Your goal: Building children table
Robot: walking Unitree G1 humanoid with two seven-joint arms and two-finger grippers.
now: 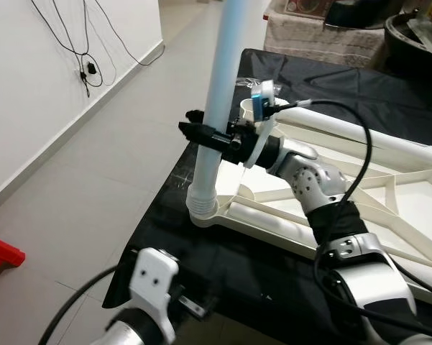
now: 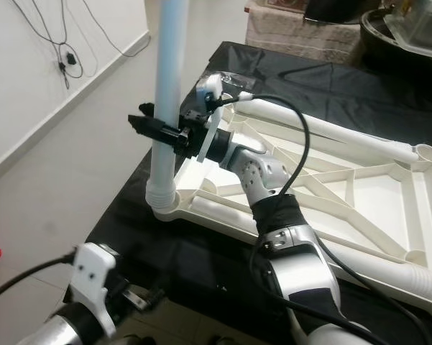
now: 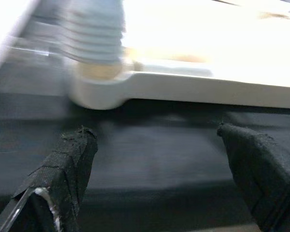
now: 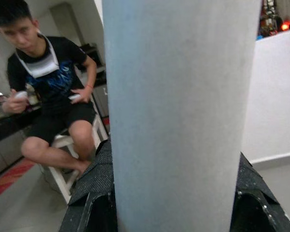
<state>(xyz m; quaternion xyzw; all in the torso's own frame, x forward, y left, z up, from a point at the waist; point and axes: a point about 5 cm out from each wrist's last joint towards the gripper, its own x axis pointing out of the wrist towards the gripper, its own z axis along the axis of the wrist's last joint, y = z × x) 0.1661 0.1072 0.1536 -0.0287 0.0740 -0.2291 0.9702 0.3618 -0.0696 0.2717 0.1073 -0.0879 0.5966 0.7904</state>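
Note:
A white plastic children's tabletop [image 1: 410,188] lies upside down on a black-covered table [image 1: 331,79]. A pale blue leg [image 1: 217,108] stands upright in the near-left corner socket [image 1: 201,210]. My right gripper [image 1: 201,133] is shut on the leg a little above the socket; in the right wrist view the leg [image 4: 178,116] sits between the black fingers [image 4: 94,186]. My left gripper [image 3: 157,159] is open low by the table's near edge, its fingers [image 3: 72,159] pointing at the socket base [image 3: 99,87]. A second socket [image 2: 425,153] shows at the far corner.
A person sits on a white stool [image 4: 62,145] in the right wrist view. Cables hang from a wall outlet [image 1: 86,72]. A red object [image 1: 0,259] lies on the tiled floor at left. Cluttered furniture [image 1: 323,32] stands behind the table.

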